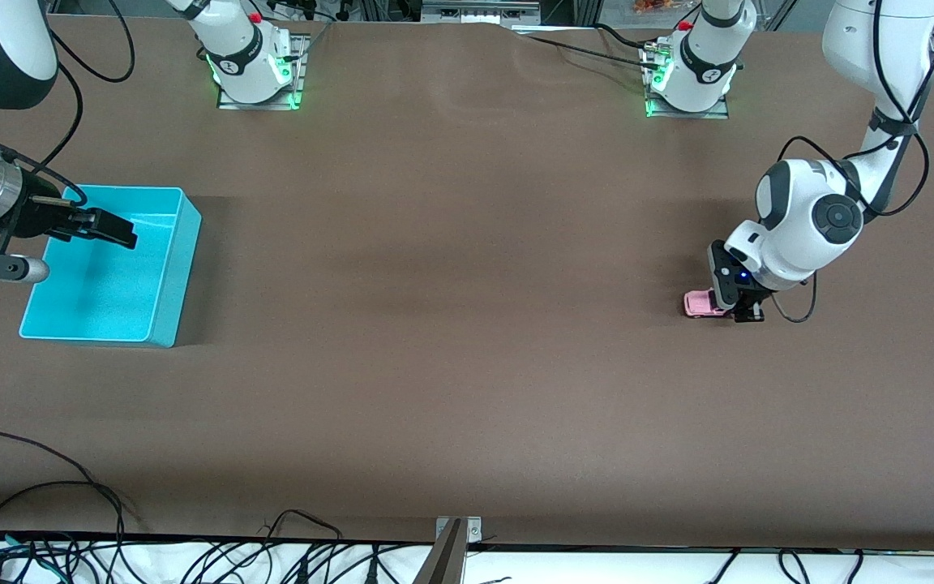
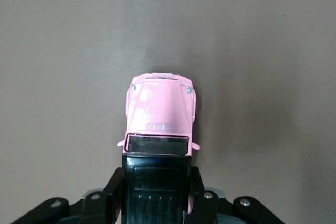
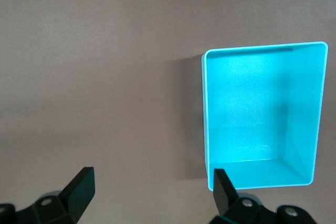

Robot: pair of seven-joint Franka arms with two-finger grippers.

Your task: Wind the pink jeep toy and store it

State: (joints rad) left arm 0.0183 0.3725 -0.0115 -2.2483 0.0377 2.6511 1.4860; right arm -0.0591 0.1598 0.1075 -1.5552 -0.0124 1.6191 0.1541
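Observation:
The pink jeep toy (image 1: 700, 304) is down at the table surface toward the left arm's end. In the left wrist view its pink hood (image 2: 161, 111) points away from the hand and its black roof sits between the fingers. My left gripper (image 1: 739, 312) (image 2: 156, 174) is shut on the jeep's rear, one black finger (image 2: 111, 184) pressed on each side. Its wheels are hidden. My right gripper (image 1: 114, 229) (image 3: 152, 179) hangs open and holds nothing, up in the air over the turquoise bin (image 1: 187, 223) (image 3: 203, 108), which has nothing in it.
The turquoise bin stands at the right arm's end of the brown table. Cables (image 1: 37, 487) trail along the table's edge nearest the front camera. Both arm bases (image 1: 256, 73) (image 1: 690, 77) stand at the farthest edge.

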